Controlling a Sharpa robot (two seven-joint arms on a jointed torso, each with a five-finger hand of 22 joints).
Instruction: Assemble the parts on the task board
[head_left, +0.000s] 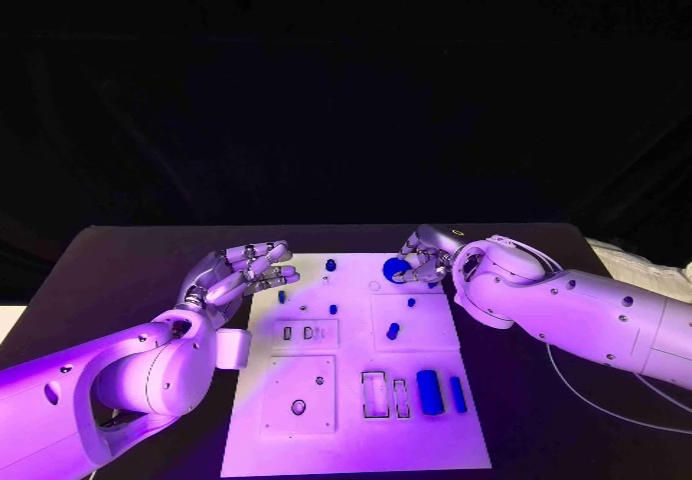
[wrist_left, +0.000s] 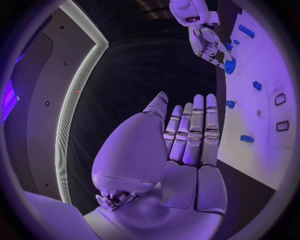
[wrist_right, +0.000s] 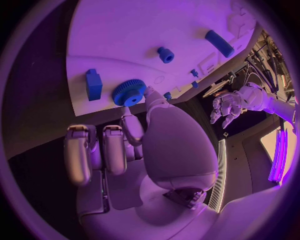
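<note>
We see the right hand (head_left: 427, 256) reaching over the task board (head_left: 433, 340), pinching the blue gear (wrist_right: 129, 92); the left hand (head_left: 238, 274) hovers empty, fingers spread.

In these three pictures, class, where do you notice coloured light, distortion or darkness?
Head view: violet light tints the task board, with black darkness behind the table. Both wrist views: fisheye circles in dark frames, bending the board's straight edges.
</note>
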